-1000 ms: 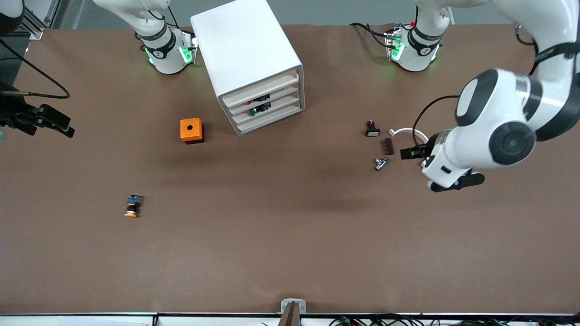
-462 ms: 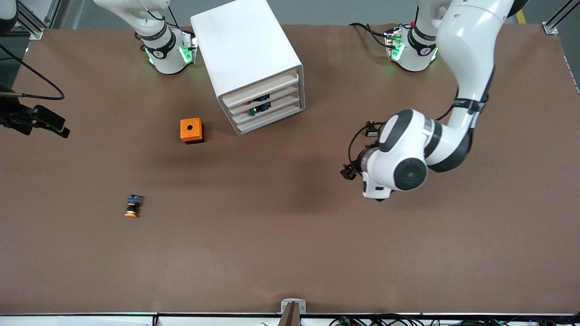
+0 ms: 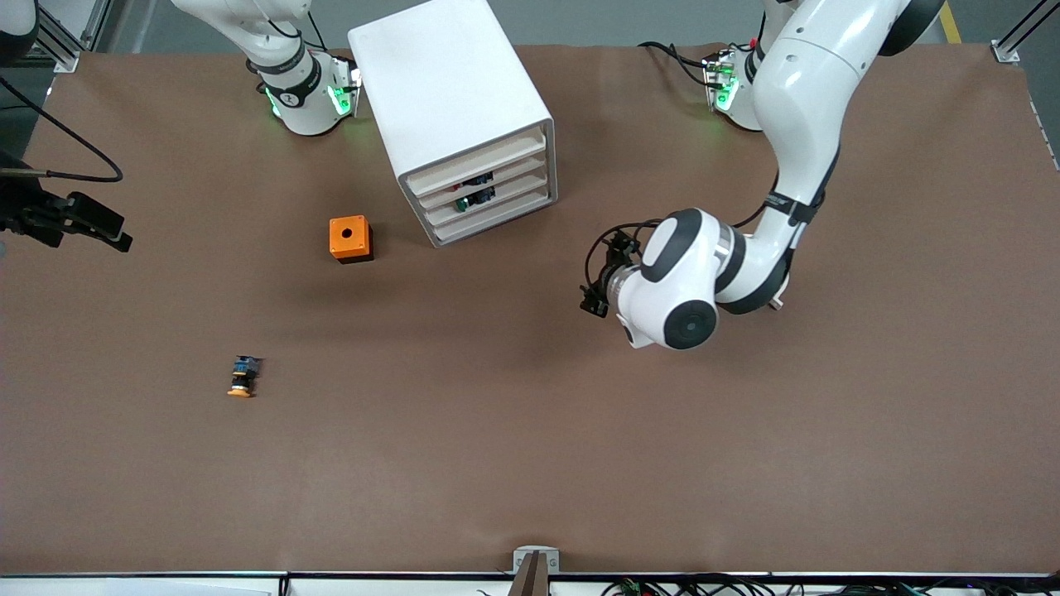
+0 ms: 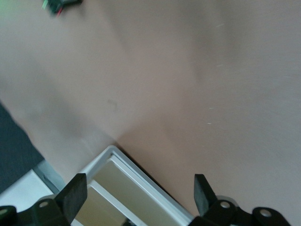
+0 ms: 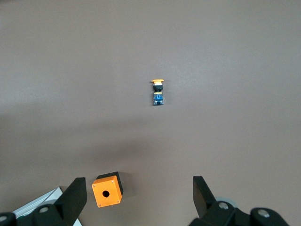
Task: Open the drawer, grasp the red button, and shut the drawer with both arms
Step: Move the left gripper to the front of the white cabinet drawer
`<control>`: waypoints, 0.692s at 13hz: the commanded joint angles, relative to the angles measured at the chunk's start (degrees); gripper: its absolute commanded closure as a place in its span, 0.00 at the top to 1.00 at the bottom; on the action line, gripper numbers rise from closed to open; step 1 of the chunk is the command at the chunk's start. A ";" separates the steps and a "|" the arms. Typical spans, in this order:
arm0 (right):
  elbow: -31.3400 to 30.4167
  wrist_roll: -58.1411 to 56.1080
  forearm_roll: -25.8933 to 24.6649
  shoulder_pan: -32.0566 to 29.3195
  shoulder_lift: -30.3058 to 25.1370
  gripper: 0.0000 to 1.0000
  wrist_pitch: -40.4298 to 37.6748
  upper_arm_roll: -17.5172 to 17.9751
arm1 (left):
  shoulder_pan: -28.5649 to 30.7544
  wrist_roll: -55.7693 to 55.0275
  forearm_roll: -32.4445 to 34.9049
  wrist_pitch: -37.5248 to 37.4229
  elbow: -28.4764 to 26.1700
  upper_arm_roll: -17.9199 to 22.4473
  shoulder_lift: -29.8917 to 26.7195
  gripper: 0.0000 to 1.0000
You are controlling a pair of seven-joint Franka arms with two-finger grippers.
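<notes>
The left end effector [image 3: 598, 285] has been swung across the tabletop [image 3: 530, 447] from the left arm's end toward the cabinet [image 3: 455, 116], and is now held over bare brown surface just short of the drawer fronts. Its fingers [image 4: 74, 195] are seen spread apart in the left wrist view, with nothing between them. The drawer [image 3: 482, 180], second from the top, is not yet pulled out; a dark part can be made out in it, but the button cannot be identified. An approach to the drawer is therefore judged to be under way. The right end effector [image 3: 79, 219] is kept waiting at the right arm's end, open and empty, above the orange box [image 5: 107, 189] and the orange-capped button [image 5: 157, 92].
</notes>
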 commanded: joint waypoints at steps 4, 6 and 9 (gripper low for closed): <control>0.67 -0.51 -0.23 -0.56 0.29 1.00 -0.46 0.65 | -4.08 -19.98 -11.27 -0.56 0.96 0.32 1.84 1.00; 0.58 -0.51 -0.23 -0.56 0.29 1.00 -0.55 0.65 | -4.44 -29.56 -13.14 -0.65 1.05 0.24 1.66 0.99; 0.58 -0.59 -0.23 -0.56 0.29 1.00 -0.55 0.65 | -8.03 -39.24 -14.55 -0.74 1.13 0.24 2.97 0.97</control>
